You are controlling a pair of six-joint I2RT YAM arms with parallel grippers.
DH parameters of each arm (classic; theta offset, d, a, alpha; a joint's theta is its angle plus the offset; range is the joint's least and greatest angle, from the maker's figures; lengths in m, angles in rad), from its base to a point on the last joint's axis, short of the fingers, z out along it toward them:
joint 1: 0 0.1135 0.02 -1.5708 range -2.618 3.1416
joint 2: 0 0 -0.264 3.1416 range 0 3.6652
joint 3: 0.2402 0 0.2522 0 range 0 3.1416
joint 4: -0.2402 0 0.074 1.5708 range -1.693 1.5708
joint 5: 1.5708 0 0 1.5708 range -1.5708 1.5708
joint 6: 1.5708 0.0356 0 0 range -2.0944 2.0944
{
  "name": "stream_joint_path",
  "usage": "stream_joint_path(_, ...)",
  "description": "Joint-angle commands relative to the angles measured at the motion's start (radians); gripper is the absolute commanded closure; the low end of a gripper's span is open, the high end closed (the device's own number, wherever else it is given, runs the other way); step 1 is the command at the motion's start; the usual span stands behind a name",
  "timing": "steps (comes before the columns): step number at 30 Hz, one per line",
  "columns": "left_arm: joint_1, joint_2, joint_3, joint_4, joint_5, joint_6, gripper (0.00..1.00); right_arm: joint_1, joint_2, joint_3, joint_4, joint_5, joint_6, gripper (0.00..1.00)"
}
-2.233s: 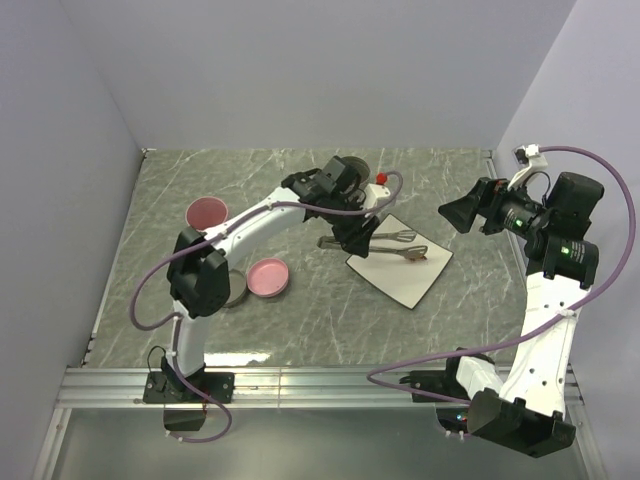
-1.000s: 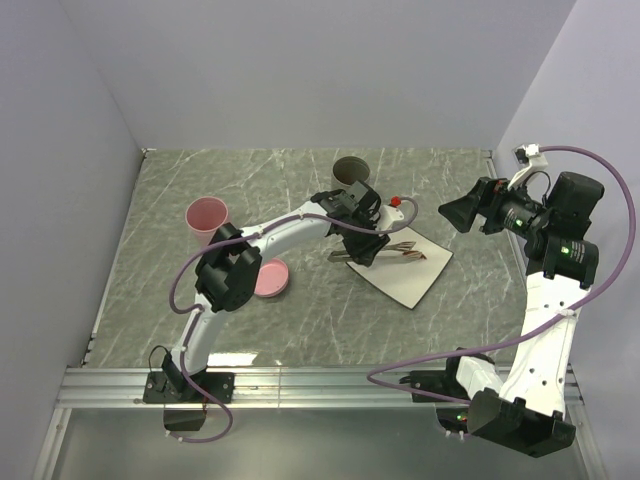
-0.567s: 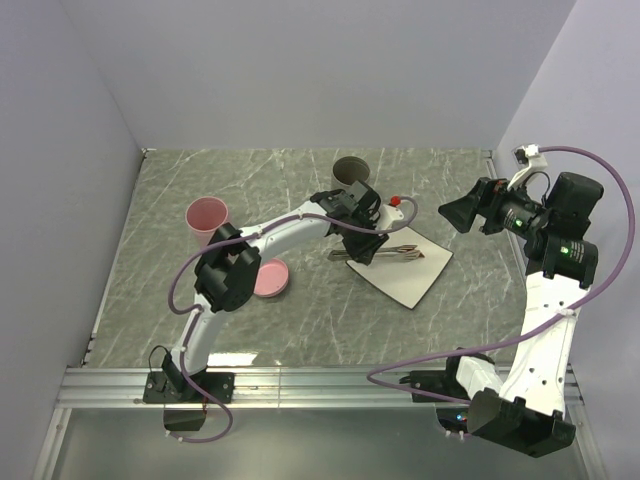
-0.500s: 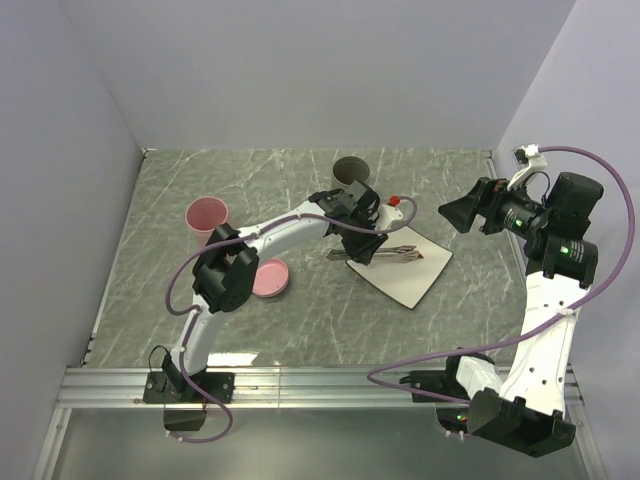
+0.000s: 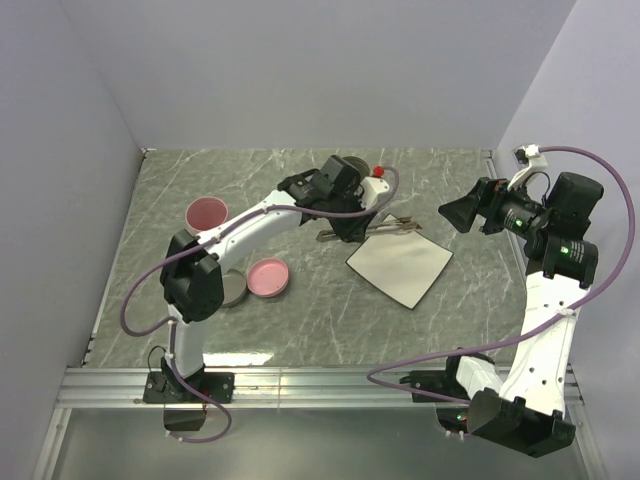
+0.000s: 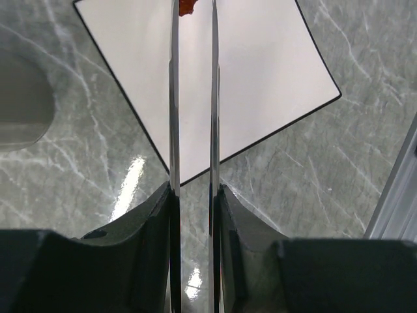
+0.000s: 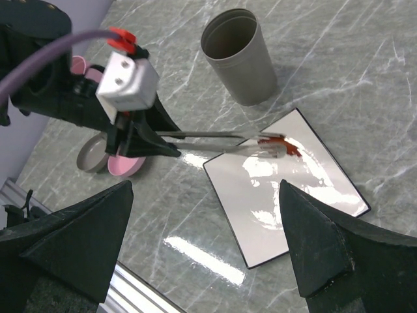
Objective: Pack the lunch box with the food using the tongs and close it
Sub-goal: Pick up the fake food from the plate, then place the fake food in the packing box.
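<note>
Left fingers (image 6: 156, 215) clenched on tongs (image 6: 172, 117), red sausage (image 7: 280, 146) pinched at the tips above white plate (image 7: 306, 195) | right fingers (image 7: 85, 241) spread, idle | advice: squeeze steadily, carry level toward grey container (image 7: 240, 59)

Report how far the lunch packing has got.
Done: the left gripper grips the tongs. In hand: their tips hold a red food piece by the white plate. Left: pack it, then close up; the pink lid lies loose.
</note>
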Motion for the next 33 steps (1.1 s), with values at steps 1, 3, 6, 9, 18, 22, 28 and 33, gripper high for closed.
stream_joint_path(1, 0.037, -0.073, 0.039, 0.024, 0.03, -0.032, 0.77, -0.008, 0.003, 0.02, 0.021, -0.015, 0.006, 0.0)
stream_joint_path(3, 0.072, -0.085, 0.074, 0.01, 0.05, -0.047, 0.77, -0.008, 0.004, 0.019, 0.021, -0.017, 0.006, 0.0)
stream_joint_path(6, 0.122, -0.114, 0.114, -0.004, 0.075, -0.062, 0.76, -0.008, 0.003, 0.013, 0.025, -0.015, 0.008, 0.0)
stream_joint_path(9, 0.175, -0.133, 0.15, -0.021, 0.093, -0.073, 0.76, -0.008, 0.006, 0.013, 0.027, -0.017, 0.008, 0.0)
stream_joint_path(18, 0.31, -0.113, 0.177, -0.025, 0.107, -0.092, 0.75, -0.006, 0.009, 0.019, 0.027, -0.018, 0.009, 0.0)
stream_joint_path(22, 0.322, -0.091, 0.165, -0.024, 0.104, -0.084, 0.75, -0.008, 0.003, 0.02, 0.022, -0.017, 0.009, 0.0)
stream_joint_path(28, 0.342, -0.073, 0.142, -0.034, 0.096, -0.061, 0.74, -0.008, -0.005, 0.011, 0.021, -0.015, 0.009, 0.0)
stream_joint_path(33, 0.343, -0.071, 0.124, -0.036, 0.084, -0.052, 0.73, -0.008, 0.001, 0.017, 0.019, -0.017, 0.011, 0.0)
